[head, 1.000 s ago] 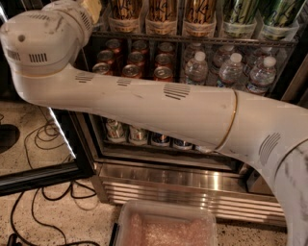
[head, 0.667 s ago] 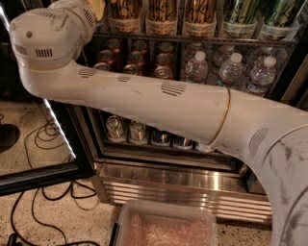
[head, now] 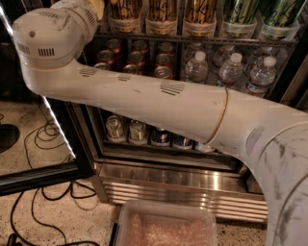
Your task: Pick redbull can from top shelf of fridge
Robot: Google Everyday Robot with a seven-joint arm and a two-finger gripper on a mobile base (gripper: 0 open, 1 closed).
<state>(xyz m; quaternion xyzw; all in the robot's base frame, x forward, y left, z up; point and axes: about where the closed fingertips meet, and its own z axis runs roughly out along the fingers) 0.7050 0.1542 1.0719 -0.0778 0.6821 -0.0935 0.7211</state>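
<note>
My white arm (head: pixel 159 103) crosses the view from lower right to an elbow at upper left (head: pixel 45 43), then reaches up past the top edge. The gripper is out of view above the frame. The fridge (head: pixel 183 180) stands open, with a stainless steel base. Its top shelf (head: pixel 192 39) is a wire rack with clear tubs holding tall gold cans (head: pixel 161 12) and green cans (head: pixel 238 12). The redbull can seems to be among the short cans on the bottom rack.
The rack below holds red cans (head: pixel 163 60) and water bottles (head: pixel 232 69). Short cans (head: pixel 137 130) stand on the bottom rack. The black-framed glass door with a white light strip (head: pixel 57 127) stands open at left. Cables (head: pixel 43 199) lie on the floor. A clear tray (head: pixel 166 226) sits low in front.
The arm's elbow has shifted a little to the right and up. The fridge and its contents have not moved.
</note>
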